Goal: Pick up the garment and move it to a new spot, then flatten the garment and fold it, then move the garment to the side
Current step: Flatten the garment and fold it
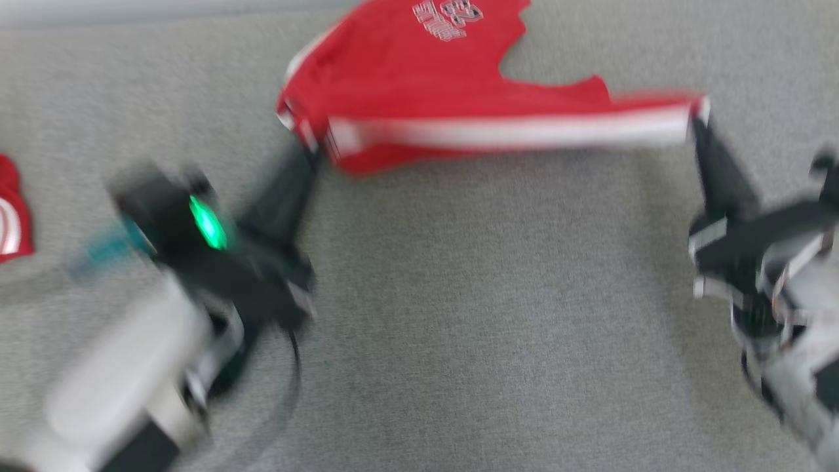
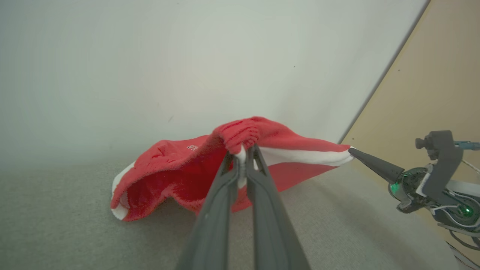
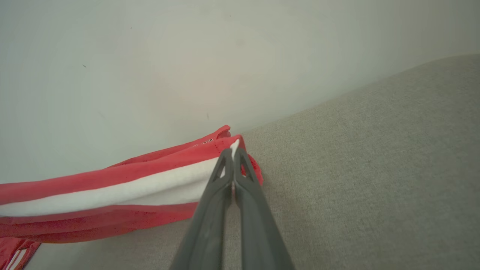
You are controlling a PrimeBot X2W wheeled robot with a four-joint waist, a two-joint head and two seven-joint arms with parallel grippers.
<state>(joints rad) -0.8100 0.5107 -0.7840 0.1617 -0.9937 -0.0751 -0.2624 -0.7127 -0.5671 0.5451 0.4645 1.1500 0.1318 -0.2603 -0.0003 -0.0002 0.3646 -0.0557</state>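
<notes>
Obs.: red garment (image 1: 426,85) with a white band (image 1: 511,133) sits toward the far edge of the grey cloth-covered bench (image 1: 459,328), about mid-way along it. The banded edge is strung between the two pincers, and the body trails behind toward the far edge. The head view is blurred.

Left pincer (image 2: 245,153): fingers pressed together, pinching a bunched corner of the garment. In the left wrist view this corner is raised and the cloth below droops to the bench.
Right pincer (image 3: 233,150): fingers pressed together, pinching the other end of the white band.

Step, as judged: carrying or stretching the garment toward its lay-down spot.

How to do it well:
- Hold both pinches firm; the left one has only a small wad and could slip.
- Move both arms at the same rate so the band stays taut without overpull.
- Lower the trailing body first, then draw the band toward the near edge to smooth it.

Count:
- pincers: 2
- held garment: 1
- second red-and-white piece (image 1: 10,216), at the bench's left edge: 1, kind unclear
</notes>
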